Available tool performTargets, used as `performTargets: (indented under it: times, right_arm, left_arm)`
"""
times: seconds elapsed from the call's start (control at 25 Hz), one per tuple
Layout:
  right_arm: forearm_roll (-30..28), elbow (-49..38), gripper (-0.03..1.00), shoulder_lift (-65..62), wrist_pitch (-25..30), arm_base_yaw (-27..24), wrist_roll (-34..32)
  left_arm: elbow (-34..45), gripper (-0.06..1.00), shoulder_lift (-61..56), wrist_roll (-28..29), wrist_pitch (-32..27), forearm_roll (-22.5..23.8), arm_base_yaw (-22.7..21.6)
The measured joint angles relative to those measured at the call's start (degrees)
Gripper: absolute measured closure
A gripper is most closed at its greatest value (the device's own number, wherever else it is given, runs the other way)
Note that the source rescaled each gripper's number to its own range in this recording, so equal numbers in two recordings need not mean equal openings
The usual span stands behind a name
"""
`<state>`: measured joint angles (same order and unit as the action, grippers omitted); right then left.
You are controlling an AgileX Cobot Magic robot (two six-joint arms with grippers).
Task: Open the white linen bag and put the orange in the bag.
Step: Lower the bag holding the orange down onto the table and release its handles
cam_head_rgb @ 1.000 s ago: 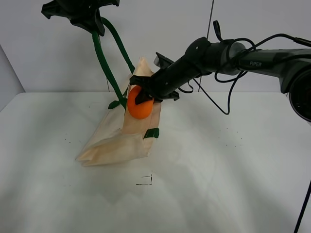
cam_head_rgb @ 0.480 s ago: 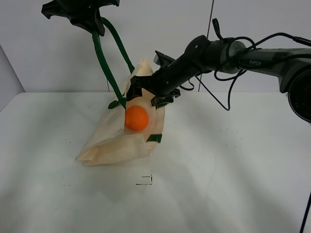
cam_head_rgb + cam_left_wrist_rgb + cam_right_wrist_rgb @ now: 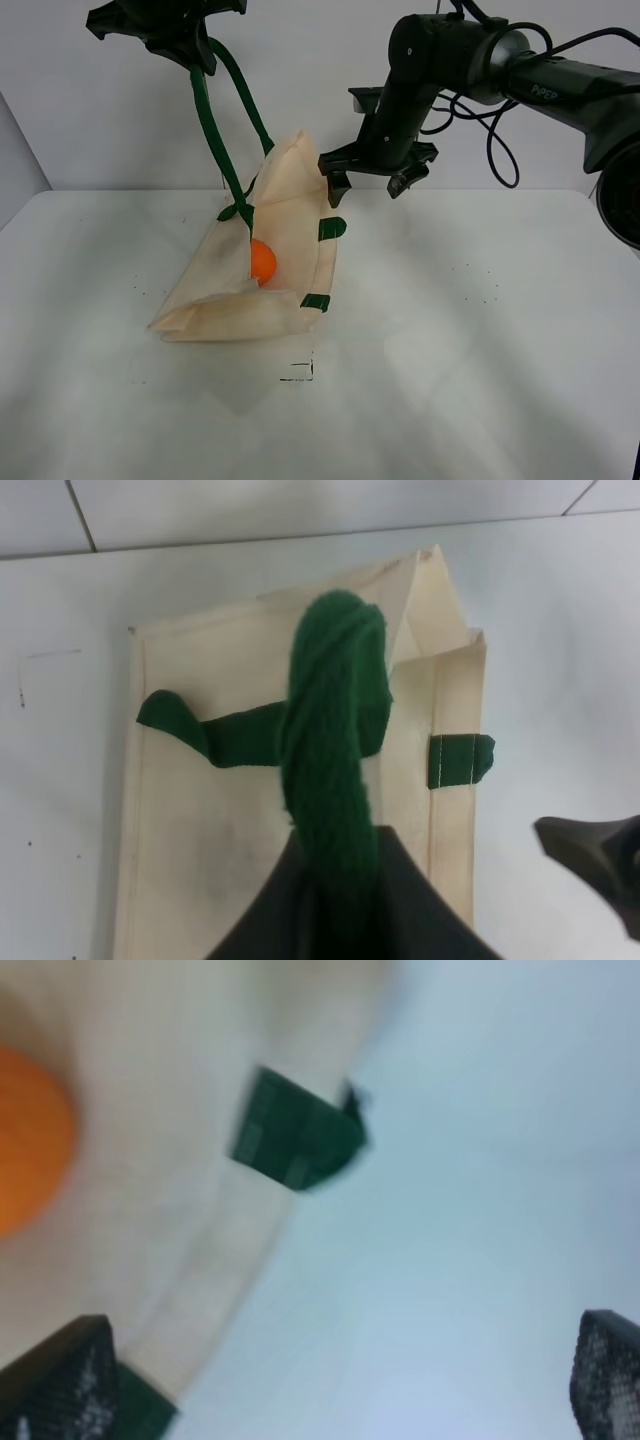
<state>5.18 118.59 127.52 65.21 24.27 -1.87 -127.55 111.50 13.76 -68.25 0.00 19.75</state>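
The white linen bag (image 3: 270,260) hangs half-lifted over the table, its mouth held open by the dark green strap handle (image 3: 213,130). My left gripper (image 3: 190,48) is shut on that handle high at the upper left; the handle (image 3: 330,740) fills the left wrist view above the bag (image 3: 200,810). The orange (image 3: 262,262) lies inside the open bag, and shows blurred in the right wrist view (image 3: 30,1150). My right gripper (image 3: 372,180) is open and empty, above and to the right of the bag's mouth.
The white table (image 3: 450,340) spreads around the bag. A small black mark (image 3: 300,372) lies in front of the bag. Black cables (image 3: 480,150) hang behind the right arm. A green tab (image 3: 295,1130) on the bag's edge shows in the right wrist view.
My right gripper opened and let go of the orange, which dropped down into the bag. The right arm then rose and drew back to the right. The left gripper kept still.
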Motion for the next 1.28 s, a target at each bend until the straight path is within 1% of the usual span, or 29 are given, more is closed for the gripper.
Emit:
performTargets:
  times: [0.12, 0.28, 0.48, 0.64, 0.88, 0.96, 1.04, 1.16, 1.28]
  right_arm:
    - [-0.8, 0.0, -0.03, 0.0, 1.6, -2.8, 0.0]
    - [-3.2, 0.0, -0.03, 0.0, 3.9, -9.0, 0.6]
    - [-5.2, 0.0, -0.03, 0.0, 4.0, -17.7, 0.7]
    - [-5.2, 0.0, -0.03, 0.0, 4.1, -22.1, 0.7]
    - [-4.7, -0.2, -0.03, -0.4, 4.1, -22.8, 0.7]
    - [-4.5, -1.9, -0.03, -1.8, 4.1, -22.7, 0.9]
    - [-4.5, -4.9, -0.03, -4.5, 4.1, -22.7, 0.9]
    - [-4.5, -12.2, -0.03, -11.1, 4.0, -22.7, 1.3]
    - [-4.5, -22.6, -0.03, -19.2, 4.0, -22.7, 1.9]
  left_arm:
    - [0.0, 0.94, 0.0, 0.0, 0.0, 0.0, 0.0]
    - [0.0, 0.94, 0.0, 0.0, 0.0, 0.0, 0.0]
    - [0.0, 0.94, 0.0, 0.0, 0.0, 0.0, 0.0]
    - [0.0, 0.94, 0.0, 0.0, 0.0, 0.0, 0.0]
    - [0.0, 0.94, 0.0, 0.0, 0.0, 0.0, 0.0]
    - [0.0, 0.94, 0.0, 0.0, 0.0, 0.0, 0.0]
    - [0.0, 0.94, 0.0, 0.0, 0.0, 0.0, 0.0]
    - [0.0, 0.94, 0.0, 0.0, 0.0, 0.0, 0.0]
    - [0.0, 0.94, 0.0, 0.0, 0.0, 0.0, 0.0]
